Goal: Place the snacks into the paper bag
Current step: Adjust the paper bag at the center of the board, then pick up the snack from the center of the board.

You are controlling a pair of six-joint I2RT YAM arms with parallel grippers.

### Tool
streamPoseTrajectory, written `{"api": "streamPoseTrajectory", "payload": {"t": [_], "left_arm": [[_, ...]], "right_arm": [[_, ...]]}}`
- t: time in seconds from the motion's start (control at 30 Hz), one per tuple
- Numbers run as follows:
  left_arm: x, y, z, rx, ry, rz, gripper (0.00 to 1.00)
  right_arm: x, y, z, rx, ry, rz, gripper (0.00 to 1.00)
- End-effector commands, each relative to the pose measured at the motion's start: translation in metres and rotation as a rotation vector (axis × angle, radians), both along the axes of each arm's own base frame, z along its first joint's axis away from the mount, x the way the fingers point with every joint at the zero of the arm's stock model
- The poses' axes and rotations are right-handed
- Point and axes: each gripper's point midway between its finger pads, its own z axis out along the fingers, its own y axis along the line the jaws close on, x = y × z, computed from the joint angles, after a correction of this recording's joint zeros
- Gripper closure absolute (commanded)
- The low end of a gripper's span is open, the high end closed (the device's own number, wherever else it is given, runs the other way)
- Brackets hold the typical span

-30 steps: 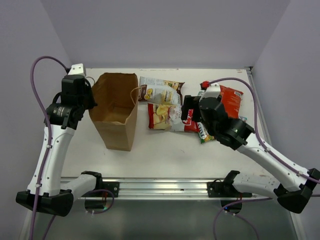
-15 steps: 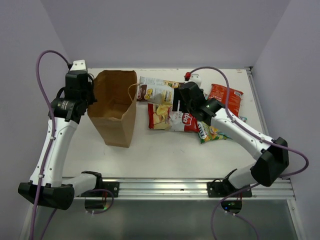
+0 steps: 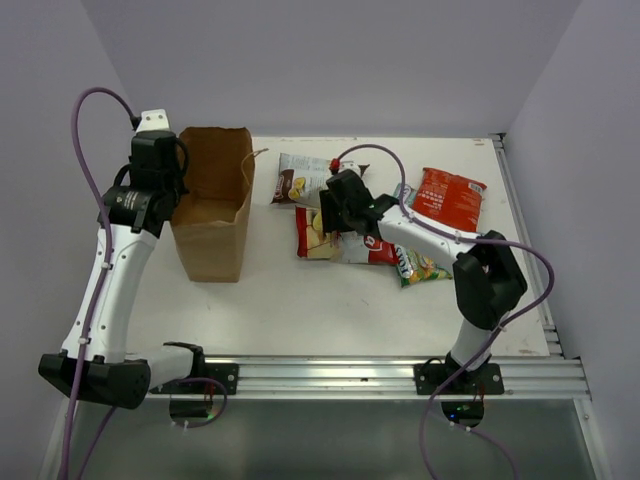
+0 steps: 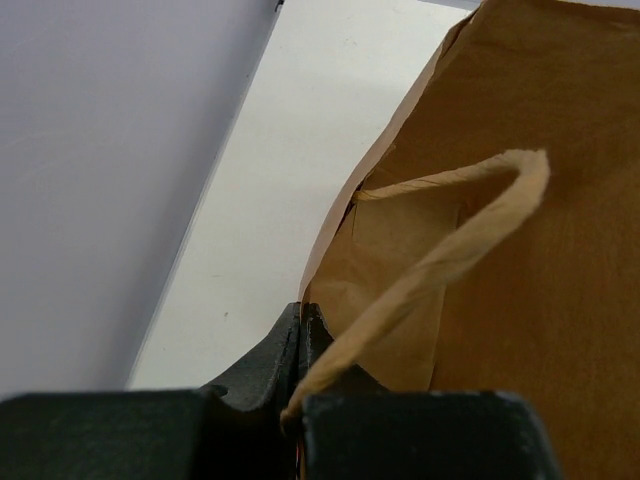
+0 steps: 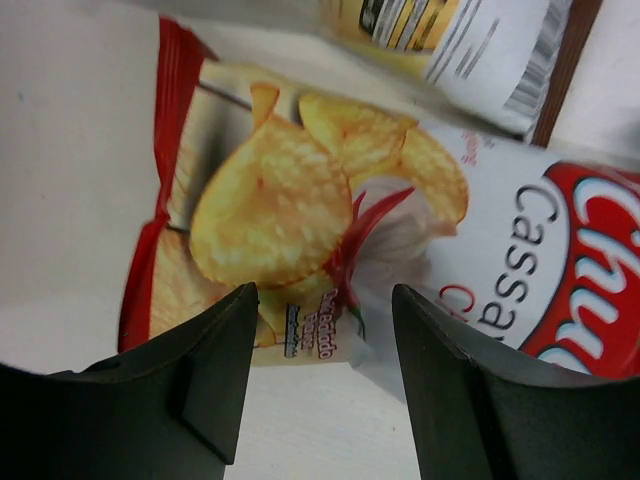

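Note:
The brown paper bag stands open at the left. My left gripper is shut on its left rim; in the left wrist view the jaws pinch the paper edge beside a loop handle. My right gripper is open and empty, low over the left end of the red-white cassava chips packet, which fills the right wrist view between the open fingers. The white-brown chips packet lies just behind it. The red-orange bag and the green candy bag lie to the right.
A small pale teal packet shows partly behind the right arm. Grey walls close the table at the back and both sides. Bare white table lies between the packets and the front rail.
My right gripper has swung left, from over the packets' right side to the cassava packet's left end. My left gripper has drawn the bag to the left and back.

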Motion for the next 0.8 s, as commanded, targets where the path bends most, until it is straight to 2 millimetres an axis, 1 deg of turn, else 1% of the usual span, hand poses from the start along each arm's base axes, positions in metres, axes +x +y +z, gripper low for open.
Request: {"api": "streamPoseTrajectory", "payload": {"t": [0.0,0.03,0.07,0.1,0.2,0.27,0.33,0.43,0.47,0.53,0.57,0.63,0.67,0.7,0.73,0.77], "left_arm": [[0.009,0.003,0.011,0.025,-0.043,0.007,1.00],[0.010,0.003,0.011,0.027,-0.044,0.006,1.00],[0.011,0.002,0.010,0.026,-0.041,0.002,1.00],[0.012,0.001,0.008,0.024,-0.035,-0.001,1.00],[0.014,-0.002,0.002,0.012,-0.026,-0.014,1.00],[0.014,-0.002,0.001,0.012,-0.022,-0.018,1.00],[0.014,-0.003,0.000,0.011,-0.021,-0.020,1.00],[0.013,-0.003,0.000,0.007,-0.024,-0.022,1.00],[0.014,-0.003,-0.001,0.010,-0.018,-0.025,1.00],[0.014,-0.004,-0.001,0.008,-0.019,-0.029,1.00],[0.015,-0.005,-0.001,0.007,-0.019,-0.032,1.00],[0.016,-0.005,-0.001,0.009,-0.018,-0.033,1.00],[0.017,-0.005,-0.002,0.009,-0.016,-0.033,1.00],[0.018,-0.005,-0.002,0.011,-0.014,-0.034,1.00],[0.018,-0.005,-0.002,0.010,-0.014,-0.036,1.00],[0.019,-0.006,-0.003,0.009,-0.009,-0.038,1.00]], "right_arm": [[-0.020,0.019,-0.015,0.011,-0.006,0.080,0.40],[-0.026,0.019,-0.021,0.006,0.000,0.080,0.41],[-0.035,0.016,-0.033,-0.002,0.029,0.089,0.42],[-0.042,0.015,-0.039,-0.009,0.054,0.094,0.42],[-0.055,0.005,-0.060,-0.045,0.110,0.082,0.44],[-0.063,-0.002,-0.066,-0.058,0.136,0.074,0.47],[-0.071,0.001,-0.063,-0.048,0.149,0.100,0.49],[-0.081,0.008,-0.038,-0.010,0.151,0.144,0.48],[-0.078,0.014,-0.014,0.033,0.116,0.155,0.45],[-0.079,0.015,0.006,0.062,0.098,0.171,0.41],[-0.074,0.016,0.029,0.090,0.057,0.173,0.36],[-0.070,0.007,0.044,0.092,0.047,0.161,0.32],[-0.061,-0.001,0.054,0.105,0.035,0.138,0.27],[-0.057,-0.007,0.060,0.113,0.030,0.124,0.25],[-0.055,-0.015,0.062,0.110,0.038,0.107,0.23],[-0.051,-0.021,0.063,0.112,0.039,0.092,0.19]]}}
